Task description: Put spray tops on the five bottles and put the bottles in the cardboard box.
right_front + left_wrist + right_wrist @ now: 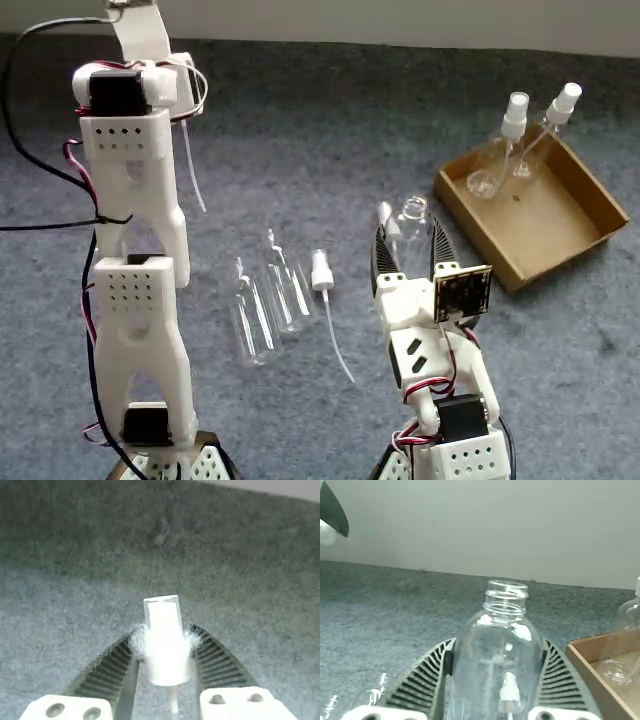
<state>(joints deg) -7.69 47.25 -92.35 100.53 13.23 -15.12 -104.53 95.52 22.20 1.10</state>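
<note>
My left gripper (162,635) is shut on a white spray top (162,647) and holds it above the grey carpet. Its thin dip tube (193,170) hangs beside the raised left arm. My right gripper (410,242) is shut on a clear bottle (413,215) that stands upright with an open neck (506,592). Two more clear bottles (265,305) lie side by side on the carpet, without tops. Beside them lies a loose spray top (322,272) with its long tube. The cardboard box (560,235) at the right holds two bottles (525,140) with spray tops on.
The grey carpet (330,130) covers the whole work surface. A pale wall (485,525) runs behind its far edge. The box's near wall (600,652) lies just right of the held bottle. The two lying bottles and the loose spray top are between the two arms.
</note>
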